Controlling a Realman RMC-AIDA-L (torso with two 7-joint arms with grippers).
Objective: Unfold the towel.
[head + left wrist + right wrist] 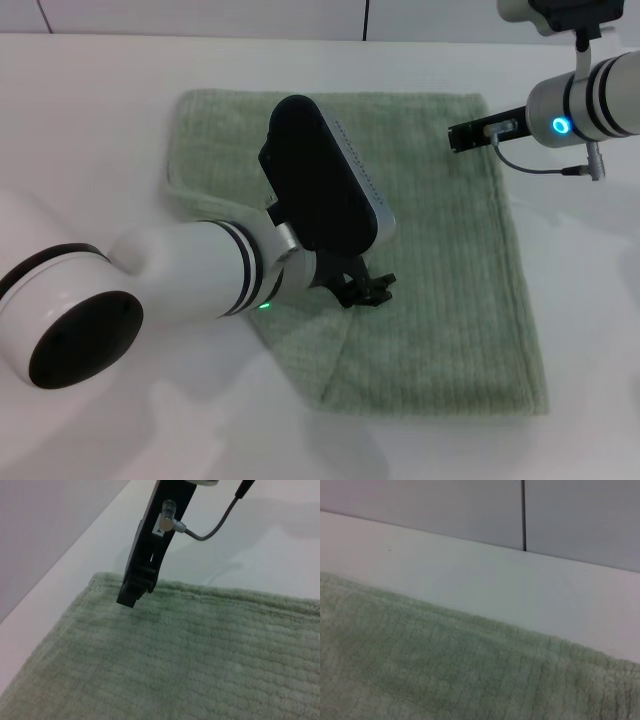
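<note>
The pale green towel [450, 290] lies flat on the white table [90, 140], with a slanted edge and a crease at its near left part. My left gripper [368, 292] is low over the towel's middle, largely hidden behind its wrist housing. My right gripper [455, 137] reaches in from the right to the towel's far right corner. In the left wrist view it [129, 596] shows as two black fingers pressed together, tip just at the towel's [190, 665] far hem, with no cloth seen between them. The right wrist view shows only towel [430, 680], table and wall.
A grey wall [420, 505] with a dark seam rises behind the table's far edge. A thin cable [215, 527] hangs from the right wrist. Bare table surface surrounds the towel on all sides.
</note>
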